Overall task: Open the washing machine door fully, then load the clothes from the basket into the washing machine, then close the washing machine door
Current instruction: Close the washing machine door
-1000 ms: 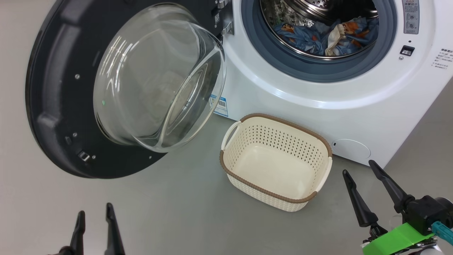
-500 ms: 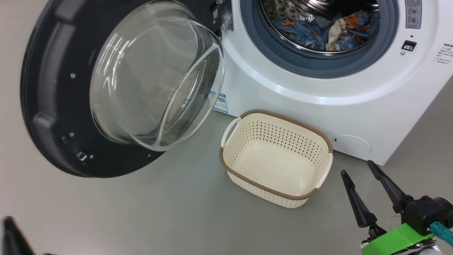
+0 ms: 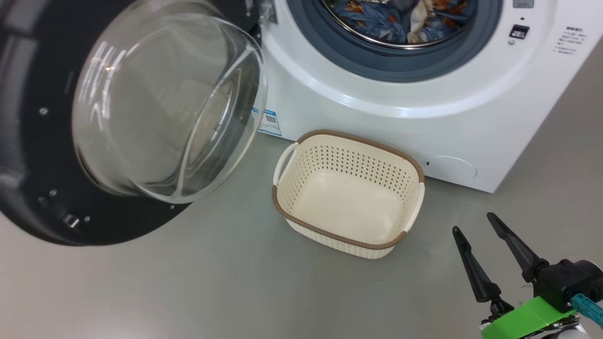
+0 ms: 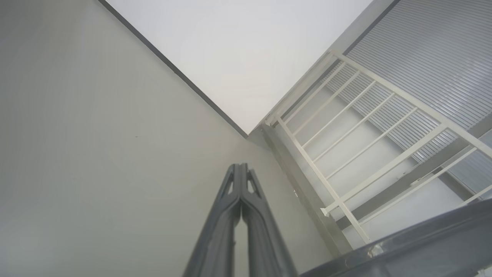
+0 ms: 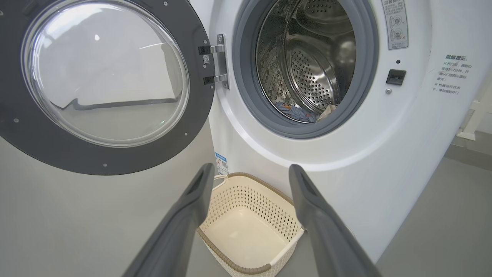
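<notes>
A bare, lab-like laundry area is shown: a white washing machine (image 3: 377, 117) at twelve o'clock on a grey floor (image 3: 235, 292), with white railing (image 4: 384, 86) and ribbed shutters (image 4: 434, 50) nearby.

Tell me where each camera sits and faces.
Head view: on the head, facing down at the basket, washing machine and open washing machine door; right gripper lower right, jaws apart.
Left wrist view: on the left arm, facing a room corner and white railing; left gripper, jaws shut.
Right wrist view: on the right arm, facing the drum with the clothes; own jaws apart.
Shared: head and right wrist both show basket and door.
</notes>
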Motion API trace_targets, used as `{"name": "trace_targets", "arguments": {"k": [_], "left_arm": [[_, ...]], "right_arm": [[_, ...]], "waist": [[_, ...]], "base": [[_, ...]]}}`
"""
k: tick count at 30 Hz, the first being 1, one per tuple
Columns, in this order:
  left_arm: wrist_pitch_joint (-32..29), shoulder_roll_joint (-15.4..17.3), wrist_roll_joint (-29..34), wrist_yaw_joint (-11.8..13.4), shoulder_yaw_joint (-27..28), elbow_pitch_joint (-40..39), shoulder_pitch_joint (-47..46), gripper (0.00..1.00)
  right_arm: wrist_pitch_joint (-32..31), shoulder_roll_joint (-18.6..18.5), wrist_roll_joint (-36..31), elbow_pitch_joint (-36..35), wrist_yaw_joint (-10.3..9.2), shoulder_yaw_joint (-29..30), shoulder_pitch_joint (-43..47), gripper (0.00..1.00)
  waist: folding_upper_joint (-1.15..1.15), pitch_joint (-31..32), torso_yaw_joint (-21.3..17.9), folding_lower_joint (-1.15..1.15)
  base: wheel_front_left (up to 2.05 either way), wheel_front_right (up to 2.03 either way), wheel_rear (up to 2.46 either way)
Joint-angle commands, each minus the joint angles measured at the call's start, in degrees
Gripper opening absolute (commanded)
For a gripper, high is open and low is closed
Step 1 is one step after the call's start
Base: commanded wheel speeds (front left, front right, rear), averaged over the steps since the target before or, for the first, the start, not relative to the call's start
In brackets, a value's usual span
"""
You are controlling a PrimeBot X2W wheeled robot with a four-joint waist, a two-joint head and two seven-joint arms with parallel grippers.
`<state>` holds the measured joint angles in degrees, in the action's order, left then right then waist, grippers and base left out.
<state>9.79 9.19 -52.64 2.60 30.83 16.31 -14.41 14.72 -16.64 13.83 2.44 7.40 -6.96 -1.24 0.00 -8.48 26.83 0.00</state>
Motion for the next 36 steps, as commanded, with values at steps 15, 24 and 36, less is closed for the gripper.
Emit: {"name": "trace_targets", "arguments": {"k": [15, 24, 36], "left_arm": [[-15.3, 13.9, -19.0, 3.8, 13.1, 11.1, -16.4, 0.0], [-22.9, 14.6, -24.2, 7.1, 13.8, 10.1, -19.0, 0.0], [-32.9, 13.4, -27.9, 12.5, 12.9, 4.9, -15.8, 0.0]], "right_arm": [[0.3, -2.0, 1.1, -1.2, 0.09, -2.7, -3.1, 1.0], [0.3, -4.0, 1.5, -1.4, 0.09, -3.1, -3.7, 1.0], [0.3, -4.5, 1.8, -1.2, 0.09, -3.2, -3.9, 1.0]], "waist": [[0.0, -4.2, -6.4, 0.0], [0.0, -6.6, -7.7, 0.0], [0.0, -6.8, -7.5, 0.0]], "base": [[0.0, 0.0, 0.0], [0.0, 0.0, 0.0], [0.0, 0.0, 0.0]]}}
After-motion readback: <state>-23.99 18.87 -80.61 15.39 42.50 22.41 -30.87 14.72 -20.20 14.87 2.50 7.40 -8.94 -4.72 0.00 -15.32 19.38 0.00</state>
